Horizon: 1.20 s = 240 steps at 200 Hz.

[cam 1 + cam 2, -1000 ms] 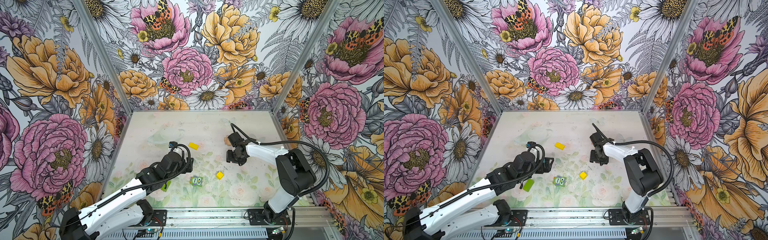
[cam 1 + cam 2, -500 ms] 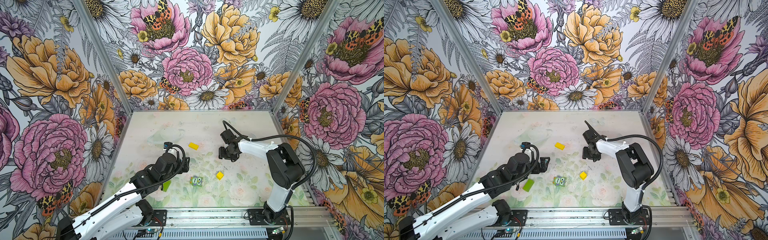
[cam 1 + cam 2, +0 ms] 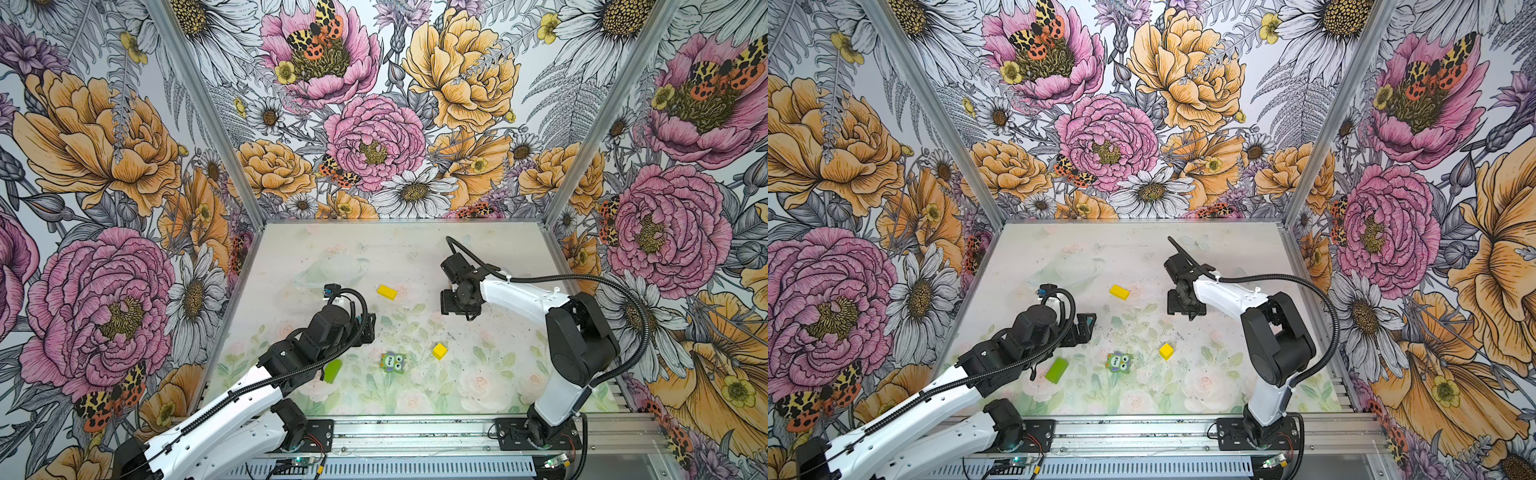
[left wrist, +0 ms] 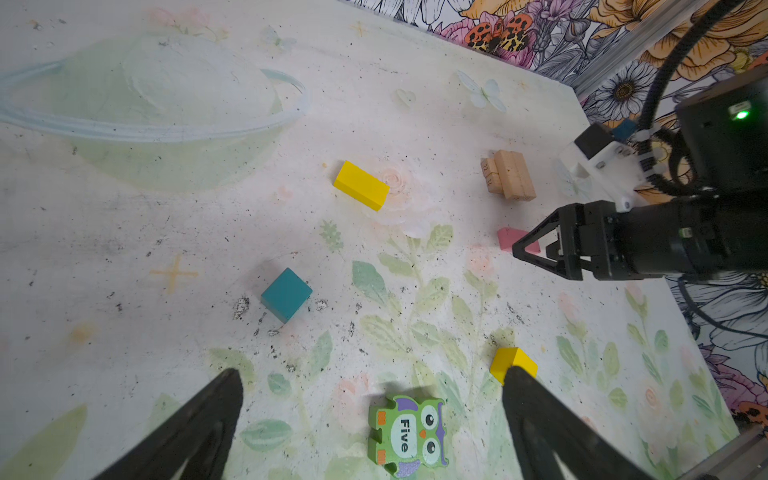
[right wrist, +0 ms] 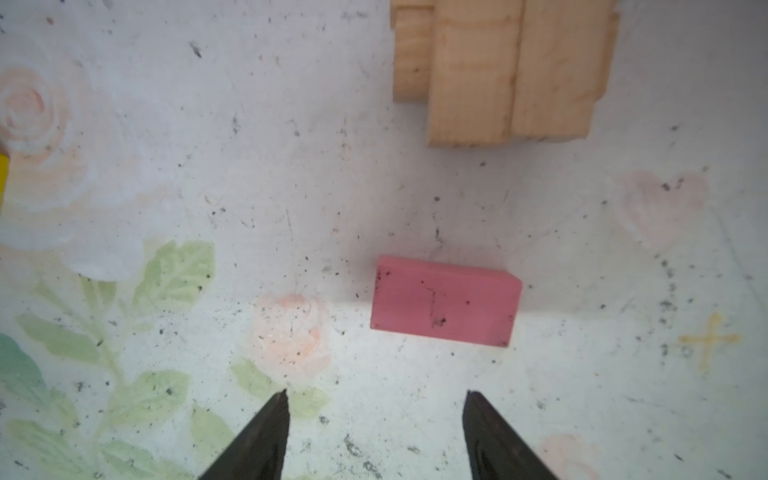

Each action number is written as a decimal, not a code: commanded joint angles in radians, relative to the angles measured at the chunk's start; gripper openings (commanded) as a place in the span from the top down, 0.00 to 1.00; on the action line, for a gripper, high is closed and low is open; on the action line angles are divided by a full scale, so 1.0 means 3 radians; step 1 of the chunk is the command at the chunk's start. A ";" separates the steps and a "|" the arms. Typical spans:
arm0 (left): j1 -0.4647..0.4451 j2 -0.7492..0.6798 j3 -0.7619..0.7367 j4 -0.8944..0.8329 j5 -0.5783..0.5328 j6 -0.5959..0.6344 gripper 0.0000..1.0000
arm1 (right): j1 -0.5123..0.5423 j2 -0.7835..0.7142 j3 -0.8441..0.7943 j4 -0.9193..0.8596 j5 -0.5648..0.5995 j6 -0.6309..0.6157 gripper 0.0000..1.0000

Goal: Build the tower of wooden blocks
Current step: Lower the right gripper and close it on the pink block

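Over the last second my right pincer point(image 5: 376, 395) has swung a little toward the middle of the surface point(image 3: 478, 249) and spread its jaws wider. They now stand apart with nothing between them, just short of the pink block point(image 5: 444, 301), which lies flat near the tower point(image 5: 511, 70). Going by the aim alone, I judge the pink piece is meant as the next layer. So far the tower is only plain tan bars, toward the back right and hidden under the arm in both top views. I count two side by side on top and at least one crosswise beneath. Loose pieces: one pink, one teal cube point(image 4: 286, 300), one yellow bar point(image 4: 360, 185), one yellow cube point(image 4: 513, 363), one lime-green block point(image 3: 333, 370), one owl block point(image 4: 407, 434). My left pincer point(image 4: 372, 374) hangs fully apart, empty, near the owl.
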 commanded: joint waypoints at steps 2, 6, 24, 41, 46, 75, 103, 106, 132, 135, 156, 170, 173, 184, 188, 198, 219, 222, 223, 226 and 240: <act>0.0031 0.0011 0.0011 0.0004 0.0033 0.0086 0.01 | -0.0045 -0.0026 0.0098 -0.0109 0.0180 -0.0124 0.28; 0.0031 0.0007 0.0011 0.0006 0.0033 0.0083 0.01 | -0.0052 -0.0014 0.0107 -0.0105 0.0173 -0.0133 0.27; 0.0027 -0.0022 0.0006 0.0010 0.0043 0.0080 0.01 | -0.0071 0.0044 0.0148 -0.0089 0.0187 -0.0178 0.23; -0.0002 -0.0040 0.0006 0.0035 0.0051 0.0088 0.01 | -0.0106 0.0079 0.0169 -0.0065 0.0182 -0.0187 0.20; -0.0016 -0.0040 0.0002 0.0049 0.0058 0.0091 0.01 | -0.0115 0.0080 0.0165 -0.0050 0.0177 -0.0185 0.19; -0.0091 0.0032 0.0021 0.0141 0.0063 0.0096 0.01 | -0.0188 0.0110 0.0148 0.0036 0.0074 -0.0170 0.15; -0.0122 0.0174 0.0081 0.0175 0.0053 0.0121 0.01 | -0.0211 0.0174 0.0141 0.0070 0.0022 -0.0169 0.13; -0.0125 0.0186 0.0087 0.0173 0.0053 0.0128 0.01 | -0.0212 0.0181 0.0140 0.0074 0.0021 -0.0174 0.13; -0.0138 0.0265 0.0131 0.0203 0.0054 0.0161 0.01 | -0.0241 0.0228 0.0129 0.0109 -0.0006 -0.0191 0.13; -0.0138 0.0269 0.0137 0.0206 0.0054 0.0162 0.01 | -0.0242 0.0237 0.0129 0.0113 -0.0005 -0.0194 0.13; -0.0136 0.0305 0.0154 0.0219 0.0048 0.0173 0.01 | -0.0262 0.0273 0.0137 0.0140 -0.0043 -0.0206 0.13; -0.0139 0.0323 0.0164 0.0221 0.0048 0.0173 0.01 | -0.0268 0.0298 0.0145 0.0155 -0.0060 -0.0210 0.13; -0.0138 0.0327 0.0164 0.0221 0.0048 0.0173 0.01 | -0.0267 0.0304 0.0145 0.0157 -0.0061 -0.0213 0.13; -0.0138 0.0335 0.0163 0.0221 0.0048 0.0173 0.01 | -0.0273 0.0324 0.0150 0.0162 -0.0067 -0.0214 0.13; -0.0138 0.0338 0.0162 0.0221 0.0048 0.0173 0.01 | -0.0272 0.0329 0.0153 0.0162 -0.0070 -0.0213 0.13; -0.0138 0.0337 0.0162 0.0220 0.0043 0.0173 0.01 | -0.0278 0.0343 0.0155 0.0167 -0.0057 -0.0212 0.14; -0.0138 0.0333 0.0164 0.0221 0.0043 0.0173 0.01 | -0.0296 0.0375 0.0150 0.0170 -0.0042 -0.0204 0.15; -0.0138 0.0336 0.0164 0.0221 0.0042 0.0175 0.01 | -0.0298 0.0375 0.0147 0.0172 -0.0046 -0.0202 0.15; -0.0128 0.0334 0.0164 0.0221 0.0043 0.0174 0.01 | -0.0298 0.0378 0.0146 0.0172 -0.0046 -0.0201 0.15; -0.0138 0.0333 0.0163 0.0221 0.0039 0.0173 0.01 | -0.0301 0.0385 0.0145 0.0172 -0.0046 -0.0200 0.15; -0.0138 0.0328 0.0164 0.0217 0.0038 0.0173 0.01 | -0.0319 0.0403 0.0140 0.0182 -0.0045 -0.0205 0.16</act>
